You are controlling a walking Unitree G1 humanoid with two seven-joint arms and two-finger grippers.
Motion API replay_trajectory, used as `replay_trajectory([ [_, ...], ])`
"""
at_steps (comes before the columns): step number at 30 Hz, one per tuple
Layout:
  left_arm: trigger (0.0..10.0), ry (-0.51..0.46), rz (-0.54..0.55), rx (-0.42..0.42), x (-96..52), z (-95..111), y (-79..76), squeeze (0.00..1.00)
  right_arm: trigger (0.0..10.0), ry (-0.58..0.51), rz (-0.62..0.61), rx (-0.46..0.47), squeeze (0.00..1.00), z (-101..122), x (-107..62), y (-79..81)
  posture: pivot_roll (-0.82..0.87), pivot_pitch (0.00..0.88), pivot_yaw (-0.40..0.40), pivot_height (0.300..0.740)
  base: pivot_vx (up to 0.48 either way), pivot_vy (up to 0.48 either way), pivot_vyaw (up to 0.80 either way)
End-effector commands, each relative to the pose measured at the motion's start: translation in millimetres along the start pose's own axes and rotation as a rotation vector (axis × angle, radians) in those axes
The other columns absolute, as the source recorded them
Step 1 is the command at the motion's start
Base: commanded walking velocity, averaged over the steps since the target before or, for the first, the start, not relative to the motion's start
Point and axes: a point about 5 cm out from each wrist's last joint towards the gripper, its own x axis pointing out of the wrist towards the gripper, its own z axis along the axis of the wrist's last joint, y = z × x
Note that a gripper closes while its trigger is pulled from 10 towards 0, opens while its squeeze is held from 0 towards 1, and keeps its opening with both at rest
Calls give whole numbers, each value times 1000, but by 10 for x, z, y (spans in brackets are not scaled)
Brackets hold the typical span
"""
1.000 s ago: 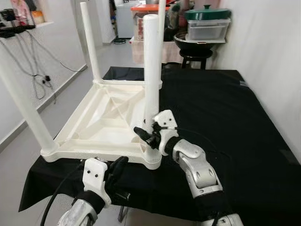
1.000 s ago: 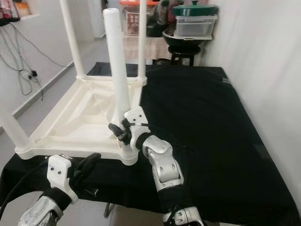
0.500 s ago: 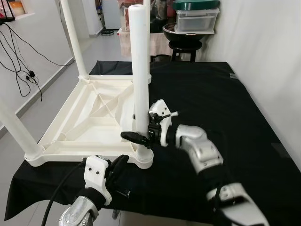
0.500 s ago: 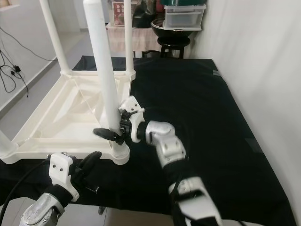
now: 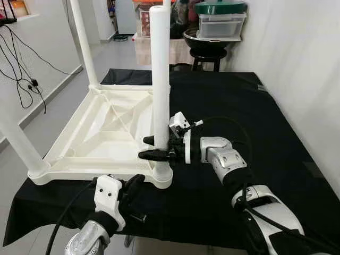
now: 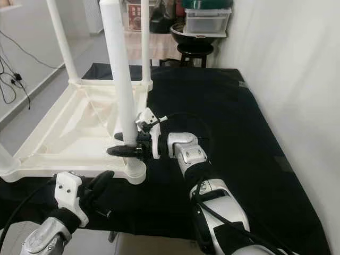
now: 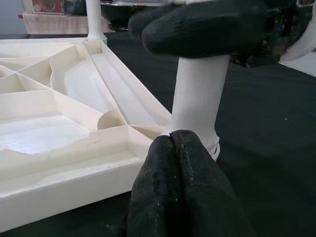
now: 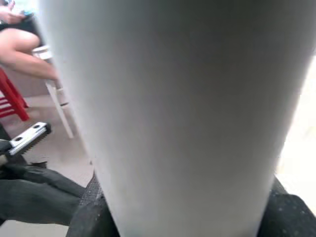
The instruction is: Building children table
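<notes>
The right gripper (image 5: 155, 148) pinches the near white leg (image 5: 160, 79) low down, close to where it joins the upside-down white table (image 5: 101, 141) (lying on a black cloth (image 5: 249, 122)). The left gripper (image 5: 134, 187), fingers pressed together, hovers just below that same leg's corner.

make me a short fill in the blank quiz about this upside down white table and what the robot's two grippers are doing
1. The right gripper has its fingers around the near white ____.
2. The upturned table top rests on a ____ cloth.
3. The left gripper's fingers are pressed ____.
4. The container on the stool has a ____ lid.

Missing words: leg; black; together; green
</notes>
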Motion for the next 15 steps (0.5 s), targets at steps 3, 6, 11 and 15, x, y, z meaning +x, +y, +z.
replay_trajectory([
  [3,10000,1,5,-1,-16,-6,-13,0,0,-13,-74,24,0,-119,-120,-31,43,0,-30,740,0,0,0],
  [6,10000,-2,4,-2,-35,9,-15,0,0,11,-190,18,0,-243,-214,-1,28,0,-28,740,0,0,0],
  [11,10000,5,0,-1,-91,33,3,0,0,79,-633,-5,0,-423,-166,377,3,23,4,740,0,0,0],
  [15,10000,10,-5,-1,-105,33,-3,0,0,69,-751,15,0,-336,-213,374,17,15,-10,740,0,0,0],
])
